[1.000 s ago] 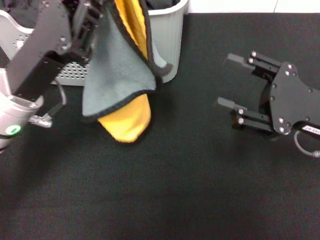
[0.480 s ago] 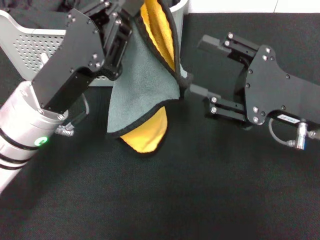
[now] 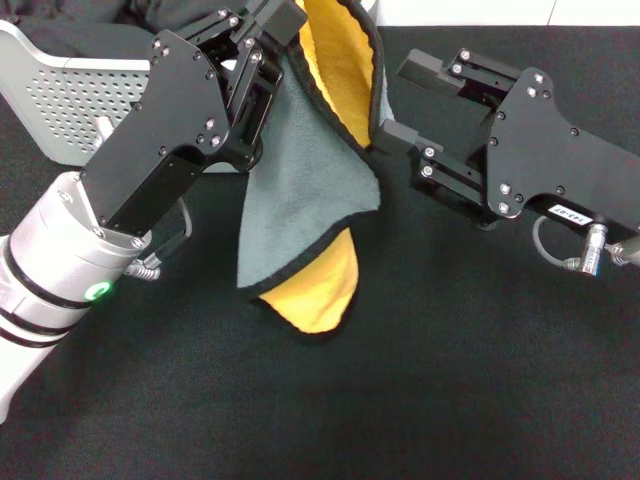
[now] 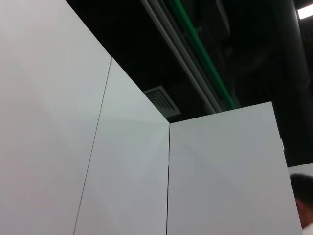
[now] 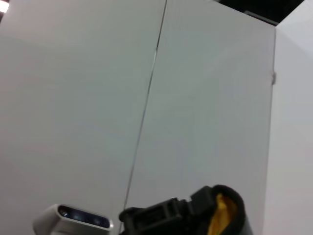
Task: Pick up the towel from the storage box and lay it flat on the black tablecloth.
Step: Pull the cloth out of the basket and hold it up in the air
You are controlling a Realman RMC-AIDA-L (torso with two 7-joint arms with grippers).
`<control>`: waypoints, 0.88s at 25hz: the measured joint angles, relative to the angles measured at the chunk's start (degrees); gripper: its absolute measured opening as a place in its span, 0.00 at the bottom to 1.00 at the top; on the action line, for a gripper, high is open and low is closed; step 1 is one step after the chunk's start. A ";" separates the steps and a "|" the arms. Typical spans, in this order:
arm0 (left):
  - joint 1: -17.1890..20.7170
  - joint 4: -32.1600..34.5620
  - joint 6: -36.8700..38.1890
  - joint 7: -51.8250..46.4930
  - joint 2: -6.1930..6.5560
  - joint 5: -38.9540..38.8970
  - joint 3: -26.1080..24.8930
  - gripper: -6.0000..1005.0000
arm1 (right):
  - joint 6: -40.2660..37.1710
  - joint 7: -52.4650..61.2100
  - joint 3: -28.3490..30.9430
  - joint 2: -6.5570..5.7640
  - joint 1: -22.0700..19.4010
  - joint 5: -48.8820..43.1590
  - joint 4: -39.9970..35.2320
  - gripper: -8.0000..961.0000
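Both arms moved since a second ago: left gripper carried the towel a little to the side; right gripper closed in, jaws spread, fingertip at the hem. Towel is clamped at its top by the left jaws and hangs over the black tablecloth, long axis vertical, grey face out, yellow tip pointing down.

Surroundings: white partition panels on all visible sides, flat, matte, joined by thin vertical seams; one seam shows a small clip approx. mid-height. Same panels appear in right wrist view, w/ one seam running top to bottom. Above panel tops: dark ceiling, unlit. Ceiling carries a long rail or conduit w/ a green strip running diagonally, plus a square vent grille. One bright ceiling light at corner. Lighting on panels even.
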 joint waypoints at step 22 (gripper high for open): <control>-0.80 -0.04 -0.95 0.58 0.00 -0.28 -0.26 0.05 | -6.40 -2.09 -6.53 0.00 -1.42 3.30 -2.78 0.48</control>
